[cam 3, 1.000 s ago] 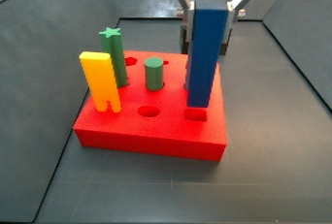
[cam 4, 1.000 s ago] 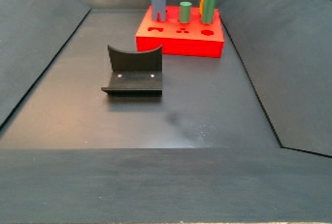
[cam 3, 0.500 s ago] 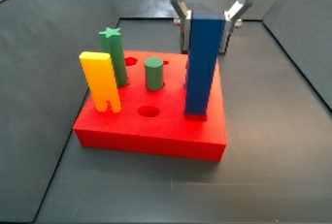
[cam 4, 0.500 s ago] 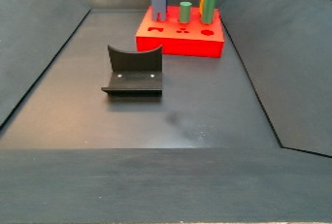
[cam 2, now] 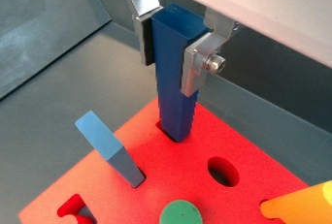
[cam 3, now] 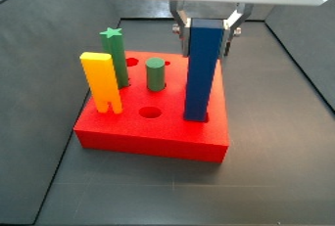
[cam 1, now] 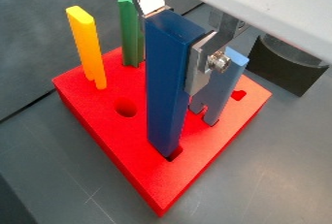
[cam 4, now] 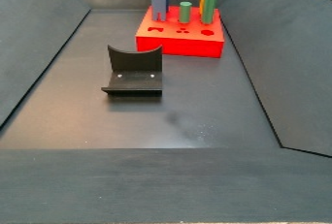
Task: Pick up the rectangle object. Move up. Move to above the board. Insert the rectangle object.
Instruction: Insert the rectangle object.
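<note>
The rectangle object, a tall dark blue bar (cam 3: 202, 73), stands upright with its lower end at the edge of a hole at the right side of the red board (cam 3: 155, 138). My gripper (cam 3: 207, 32) is shut on the bar's top, one silver finger on each side. Both wrist views show the same grip: the gripper (cam 1: 176, 34) (cam 2: 173, 48) clamps the bar (cam 1: 166, 92) (cam 2: 180, 102), whose foot is at the edge of the hole. The far side view shows the board (cam 4: 195, 46) small, and the gripper is out of that view.
On the board stand an orange-yellow notched block (cam 3: 100, 83), a green star-topped peg (cam 3: 116, 56), a green round peg (cam 3: 155, 73) and a lighter grey-blue two-legged peg (cam 2: 111, 148). The dark fixture (cam 4: 132, 71) stands on the floor. Dark bin walls rise all around.
The gripper has come down with the bar. The bar's foot was just above the hole one second ago and now is at its edge.
</note>
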